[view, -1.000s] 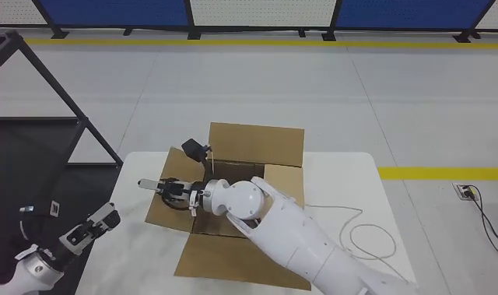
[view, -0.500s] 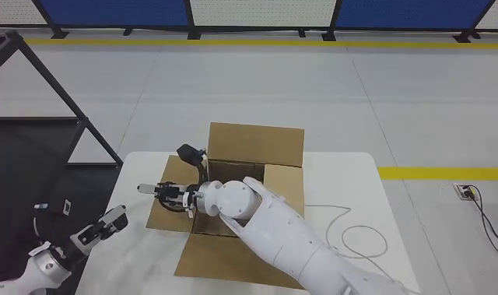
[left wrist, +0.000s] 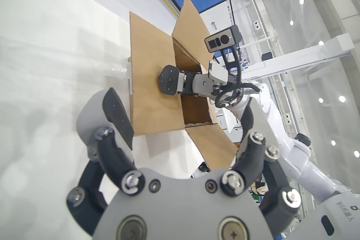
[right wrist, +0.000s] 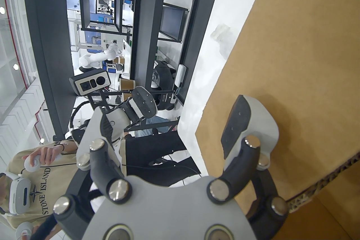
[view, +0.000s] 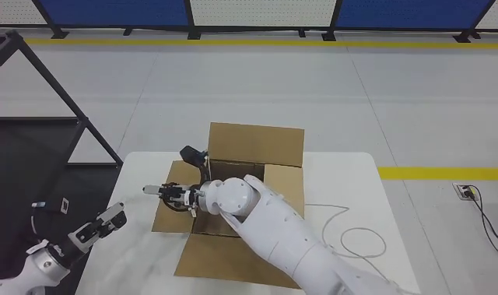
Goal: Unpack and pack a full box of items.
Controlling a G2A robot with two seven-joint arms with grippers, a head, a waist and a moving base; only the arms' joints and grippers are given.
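The cardboard box (view: 257,145) sits mid-table with its flaps folded outward and its inside brown and shadowed. Its left flap (view: 173,205) lies beneath the right gripper (view: 158,191), whose fingers are spread wide. One pad (right wrist: 236,123) hangs over the flap, perhaps touching it. The left gripper (view: 111,215), fingers likewise spread, hovers near the left edge of the table (view: 132,248), well apart from the box, with bare white surface between them.

White table (view: 132,178); white cable (view: 331,208) lying on its right side; black rack (view: 47,77) far left; blue panels (view: 109,3) along far wall.
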